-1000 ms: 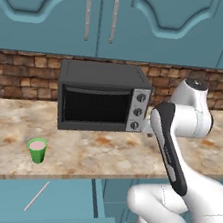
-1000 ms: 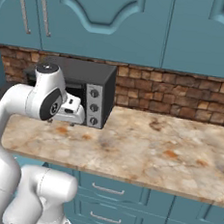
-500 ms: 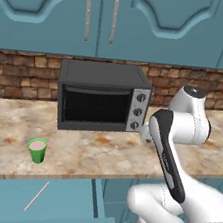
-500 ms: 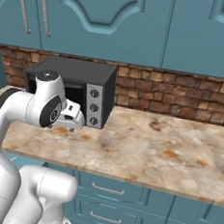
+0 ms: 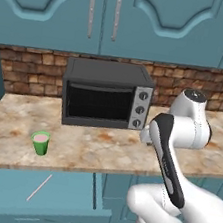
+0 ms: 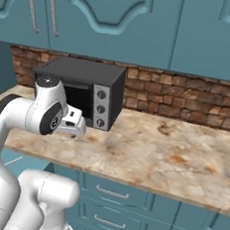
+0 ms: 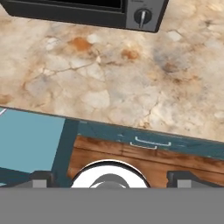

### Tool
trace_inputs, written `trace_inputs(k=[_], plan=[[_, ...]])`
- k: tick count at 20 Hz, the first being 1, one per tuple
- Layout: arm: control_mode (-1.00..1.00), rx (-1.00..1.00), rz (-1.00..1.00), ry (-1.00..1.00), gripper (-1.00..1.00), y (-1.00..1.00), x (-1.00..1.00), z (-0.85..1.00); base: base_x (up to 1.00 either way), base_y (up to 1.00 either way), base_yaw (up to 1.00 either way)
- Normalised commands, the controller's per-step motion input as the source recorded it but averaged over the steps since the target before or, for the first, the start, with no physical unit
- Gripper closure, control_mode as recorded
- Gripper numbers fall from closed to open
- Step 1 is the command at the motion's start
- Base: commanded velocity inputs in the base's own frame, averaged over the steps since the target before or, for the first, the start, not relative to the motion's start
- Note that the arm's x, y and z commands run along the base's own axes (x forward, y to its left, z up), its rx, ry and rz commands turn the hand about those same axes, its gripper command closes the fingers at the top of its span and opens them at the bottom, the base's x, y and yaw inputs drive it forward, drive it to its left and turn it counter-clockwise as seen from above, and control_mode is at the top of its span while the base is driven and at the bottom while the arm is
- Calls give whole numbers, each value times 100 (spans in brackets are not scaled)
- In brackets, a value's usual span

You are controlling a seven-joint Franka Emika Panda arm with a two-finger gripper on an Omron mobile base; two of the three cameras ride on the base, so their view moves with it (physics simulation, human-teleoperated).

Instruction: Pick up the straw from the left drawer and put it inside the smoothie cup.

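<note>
Left base view
- Straw (image 5: 39, 187): lies flat and slanted on the teal floor of the open left drawer (image 5: 71, 188), apart from its walls, lower end toward the drawer's front left.
- Smoothie cup (image 5: 40, 143): stands upright on the marble counter (image 5: 98, 147), left of the black oven (image 5: 105, 100) and near the counter's front edge, above the drawer; pink contents show at its rim.
- Arm: rises from the lower right and folds back over the counter's right part; the hand appears by the oven's lower right corner, largely hidden behind the forearm.
- Upper cabinets (image 5: 102, 16): teal doors with silver bar handles above a brick wall (image 5: 34, 66).

Right base view
- Gripper (image 6: 73, 134): hangs well above the counter's height and out in front of its edge, in front of the oven (image 6: 89, 92) with its knobs; the tips are too small and dark to read.
- Lower drawers (image 6: 108, 206): narrow teal fronts with silver handles under the counter edge.

Hand view
- Fingertips (image 7: 42, 179): two dark tips stand far apart at the bottom corners, with nothing between them, so the hand is spread wide.
- In view: marble counter (image 7: 118, 78), the oven's front edge with one knob (image 7: 142, 16) at the top.
- Left drawer (image 7: 30, 140): its pale teal inside shows at the lower left; a tiny pale sliver at the left edge may be the straw, I cannot tell.
</note>
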Motion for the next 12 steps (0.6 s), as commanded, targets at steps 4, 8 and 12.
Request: trace_inputs(k=[4, 8, 12], plan=[[100, 0, 0, 0, -100, 0, 0, 0, -37, -53, 19], [100, 0, 0, 0, -100, 0, 0, 0, -44, -27, 21], [100, 0, 0, 0, -100, 0, 0, 0, -64, 11, 23]])
